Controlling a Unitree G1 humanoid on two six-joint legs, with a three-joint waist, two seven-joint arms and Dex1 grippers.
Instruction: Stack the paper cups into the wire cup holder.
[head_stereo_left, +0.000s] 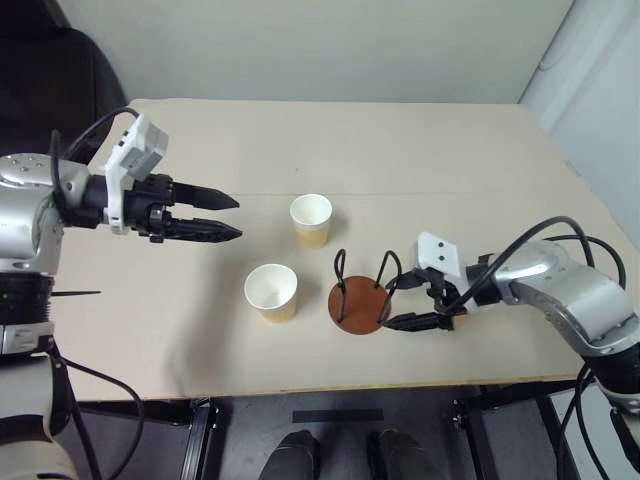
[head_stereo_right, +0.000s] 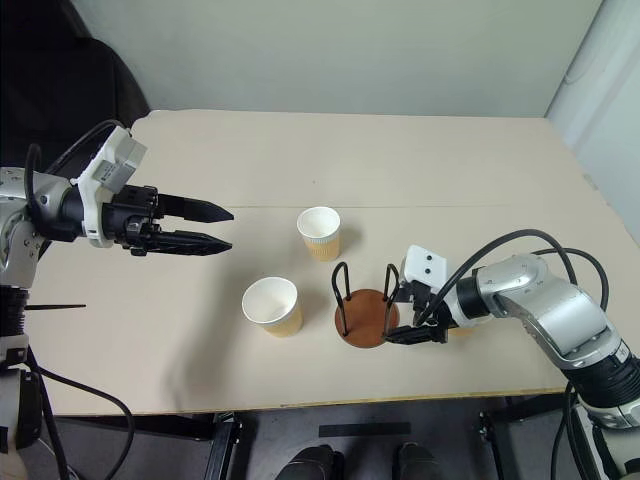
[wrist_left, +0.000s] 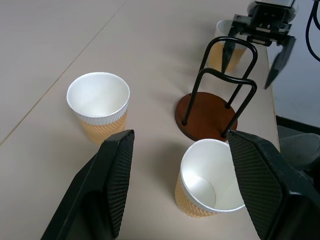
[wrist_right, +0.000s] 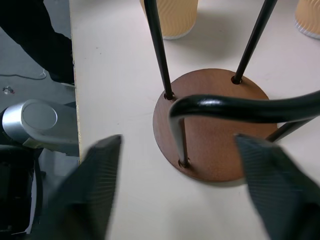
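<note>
Wire cup holder (head_stereo_left: 359, 305) stands just beside right end effector (head_stereo_left: 402, 304), open, empty.

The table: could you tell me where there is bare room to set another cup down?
The far half of the table, beyond the far cup, is bare, as is the near-left stretch beside the near cup. It is crowded around the wire cup holder, where the right gripper sits.

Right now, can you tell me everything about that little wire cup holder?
The wire cup holder has a round reddish-brown base that looks like wood, with two thin black wire loops standing upright from it. It stands empty and level on the tan table, near the front edge. Three paper cups stand apart from it. The open right tool sits close beside it.
</note>
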